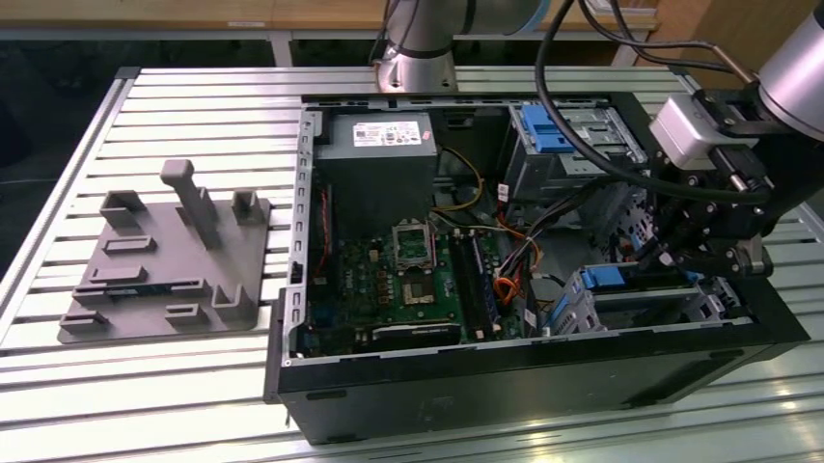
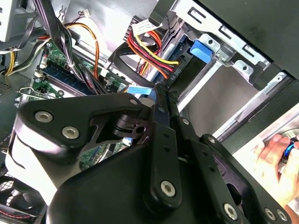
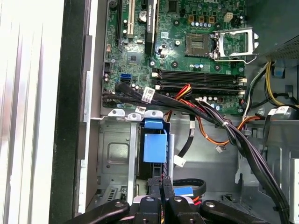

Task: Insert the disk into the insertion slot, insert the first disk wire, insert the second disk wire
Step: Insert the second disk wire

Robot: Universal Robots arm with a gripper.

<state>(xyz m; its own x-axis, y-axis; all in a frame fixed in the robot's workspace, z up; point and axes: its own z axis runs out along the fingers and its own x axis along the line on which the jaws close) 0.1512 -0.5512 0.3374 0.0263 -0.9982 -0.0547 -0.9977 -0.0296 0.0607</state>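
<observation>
- The open PC case (image 1: 515, 357) sits on a slatted metal table (image 1: 193, 96), and everything here is placed relative to that case.
- Outside the case, toward the exterior view's left, there's a grey plastic fixture (image 1: 161, 260) with pegs and slots lying flat on the table.
- Inside, the green motherboard (image 1: 412, 280) covers the case floor, with the power supply (image 1: 376, 145) at the far end near the arm's base.
- The taller silver cage (image 1: 566, 135) with its blue clip stands in the far corner of the case, on the exterior view's right.
- The insertion slot (image 1: 650, 304) is the low silver cage in the near corner on that same side. The disk (image 1: 618, 278) looks already seated in it — the blue carrier edge shows at the cage's mouth, and in the first wrist view the blue carrier (image 3: 154, 147) sits between the cage walls.
- The gripper (image 1: 701, 256) hangs right over that low cage. In the first wrist view the fingers (image 3: 155, 189) are pressed together, and there's a thin dark cable connector pinched at the tips, as far as I can tell.
- A bundle of red, yellow and black wires (image 2: 149, 51) runs just past the cage.
- A person's hand (image 2: 275, 154) rests outside the case wall in the second wrist view.
</observation>
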